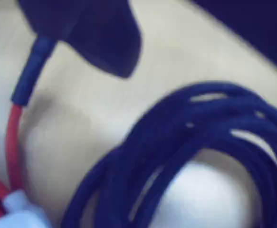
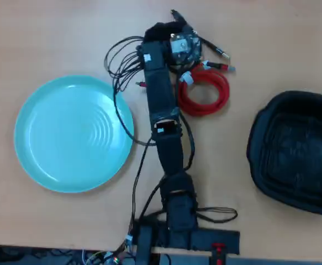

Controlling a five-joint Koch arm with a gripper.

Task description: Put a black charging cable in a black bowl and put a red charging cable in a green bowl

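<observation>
The arm point(image 2: 163, 127) stretches from its base at the bottom edge of the overhead view up the middle of the wooden table point(image 2: 50, 33), and its head covers most of the black charging cable point(image 2: 218, 53), of which only a loose end with a small plug shows clearly, poking out to the right. The gripper point(image 2: 178, 43) is buried in that dark cluster, so whether its jaws are apart or clamped on anything cannot be told. The wrist view is badly blurred and tinted blue: the black coil point(image 1: 200, 142) fills the lower right, cut off by the frame, and one dark rounded jaw tip point(image 1: 105, 38) hangs at the top left, its partner unseen. The red charging cable point(image 2: 205, 91) lies coiled on the table just right of the arm, its white strap point(image 2: 186, 78) near the gripper. The green bowl point(image 2: 39, 138) sits to the left, the black bowl point(image 2: 271, 160) far right, partly cropped.
</observation>
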